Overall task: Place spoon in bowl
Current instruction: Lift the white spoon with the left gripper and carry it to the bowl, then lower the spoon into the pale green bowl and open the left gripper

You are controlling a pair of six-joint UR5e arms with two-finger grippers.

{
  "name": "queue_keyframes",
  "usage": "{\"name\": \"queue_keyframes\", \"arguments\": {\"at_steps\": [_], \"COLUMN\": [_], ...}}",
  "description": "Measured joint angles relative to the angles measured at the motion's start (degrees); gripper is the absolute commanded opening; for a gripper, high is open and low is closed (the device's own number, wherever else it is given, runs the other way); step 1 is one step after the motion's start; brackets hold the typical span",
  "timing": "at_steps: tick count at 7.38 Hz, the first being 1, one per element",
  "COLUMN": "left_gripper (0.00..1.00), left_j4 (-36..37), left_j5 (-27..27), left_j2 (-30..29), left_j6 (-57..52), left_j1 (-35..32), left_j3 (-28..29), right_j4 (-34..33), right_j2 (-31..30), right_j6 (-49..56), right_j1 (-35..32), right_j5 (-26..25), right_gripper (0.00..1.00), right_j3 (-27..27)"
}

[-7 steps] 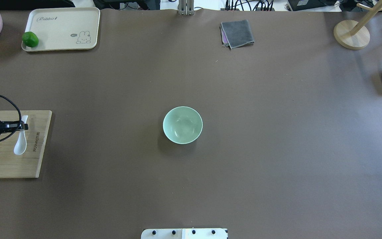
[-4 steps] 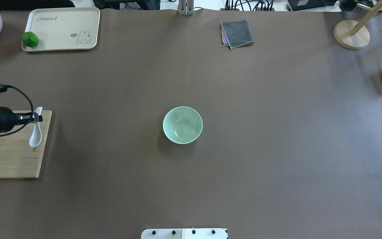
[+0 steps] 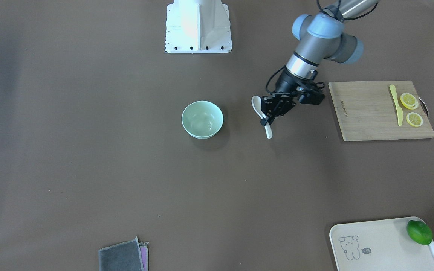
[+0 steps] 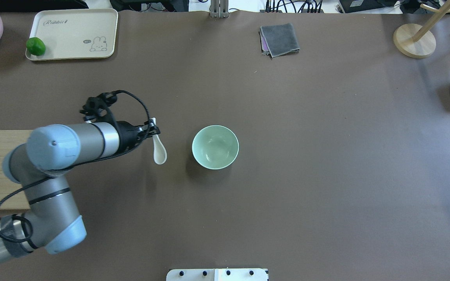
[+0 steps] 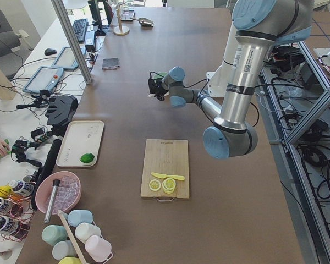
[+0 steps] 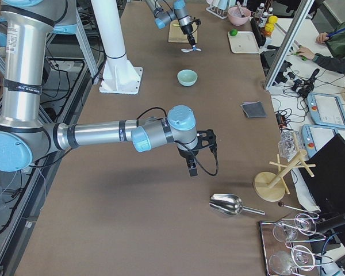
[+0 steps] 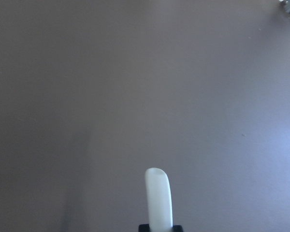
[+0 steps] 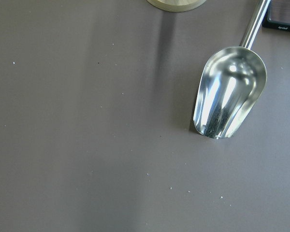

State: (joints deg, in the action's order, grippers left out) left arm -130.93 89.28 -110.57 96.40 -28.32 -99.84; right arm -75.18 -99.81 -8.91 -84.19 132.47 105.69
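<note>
The white spoon (image 4: 159, 150) hangs by its handle in my left gripper (image 4: 152, 130), which is shut on it, scoop toward the robot. It is held above the table just left of the mint-green bowl (image 4: 215, 147), apart from it. In the front view the spoon (image 3: 257, 105) and left gripper (image 3: 265, 121) are right of the bowl (image 3: 202, 119). The left wrist view shows only the spoon handle (image 7: 158, 200) over bare table. My right gripper (image 6: 191, 168) shows only in the right side view, far from the bowl; I cannot tell its state.
A wooden cutting board (image 3: 367, 113) with a yellow knife (image 3: 395, 103) and lemon slices (image 3: 409, 101) lies behind the left arm. A tray (image 4: 72, 33) with a lime (image 4: 35, 46), a grey cloth (image 4: 279, 39), a metal scoop (image 8: 229, 99) and a wooden stand (image 4: 414, 39) sit at the edges.
My left arm has carried the spoon to the right, from over the cutting board to just beside the bowl. The bowl has not moved.
</note>
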Motion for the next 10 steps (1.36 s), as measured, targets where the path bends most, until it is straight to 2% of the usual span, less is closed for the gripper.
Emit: {"name": "queue_keyframes", "arguments": {"at_steps": [1, 3, 4, 5, 8, 10], "left_gripper": [0.00, 0.03, 0.82, 0.97, 0.97, 0.97], "left_j4": [4.79, 7.79, 8.09, 8.19, 8.29, 8.45], "left_j5": [-2.93, -5.28, -6.38, -7.05, -8.06, -7.82], "left_j2": [-4.68, -10.02, -12.02, -12.95, -12.55, -7.29], "left_j6": [3.06, 5.16, 5.66, 6.07, 4.52, -2.07], "left_j1": [2.67, 4.73, 5.23, 5.76, 6.01, 5.67], "left_j3": [0.53, 3.82, 5.32, 5.93, 5.14, -1.34], "right_j4": [0.08, 0.11, 0.14, 0.18, 0.15, 0.12], "right_j2": [-0.07, -0.40, -0.59, -0.74, -0.90, -0.94], "right_j6": [-0.03, -0.01, -0.01, 0.01, 0.06, 0.11], "right_j1": [0.00, -0.10, -0.17, -0.25, -0.38, -0.49], "right_j5": [0.00, 0.06, 0.07, 0.07, 0.07, 0.07], "right_gripper": [1.00, 1.00, 1.00, 1.00, 1.00, 1.00], "right_j3": [-0.12, -0.13, -0.14, -0.13, -0.07, -0.12]}}
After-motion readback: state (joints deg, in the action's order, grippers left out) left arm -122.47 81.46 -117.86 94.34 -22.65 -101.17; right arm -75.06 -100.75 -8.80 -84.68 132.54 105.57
